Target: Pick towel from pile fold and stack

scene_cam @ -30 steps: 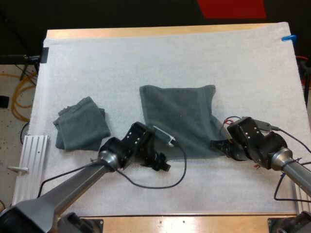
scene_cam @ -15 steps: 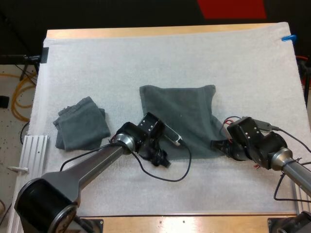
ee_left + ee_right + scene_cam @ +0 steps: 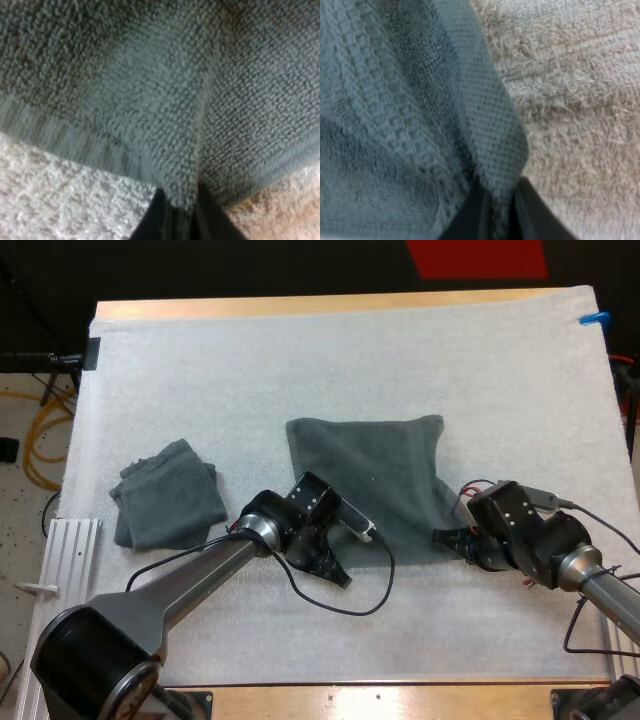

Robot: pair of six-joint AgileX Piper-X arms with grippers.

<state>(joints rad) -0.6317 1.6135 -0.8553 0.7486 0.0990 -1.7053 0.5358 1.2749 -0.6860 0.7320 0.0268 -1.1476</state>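
Observation:
A dark grey-green towel (image 3: 370, 480) lies spread flat in the middle of the white mat (image 3: 300, 360). My left gripper (image 3: 325, 558) is at its near left corner, and in the left wrist view the gripper (image 3: 182, 215) is shut on a pinched ridge of the towel (image 3: 150, 90). My right gripper (image 3: 443, 537) is at the towel's near right corner. In the right wrist view that gripper (image 3: 497, 210) is shut on the towel's hem (image 3: 485, 130). A second towel, loosely folded (image 3: 165, 495), rests at the mat's left side.
A grey metal rail (image 3: 65, 580) lies along the table's left edge, near the folded towel. Bare mat stretches beyond the spread towel and along the near edge (image 3: 420, 630). Orange cables (image 3: 40, 440) lie on the floor to the left.
My left gripper moved down onto the towel's near left corner and closed on it. The right gripper and both towels have stayed put.

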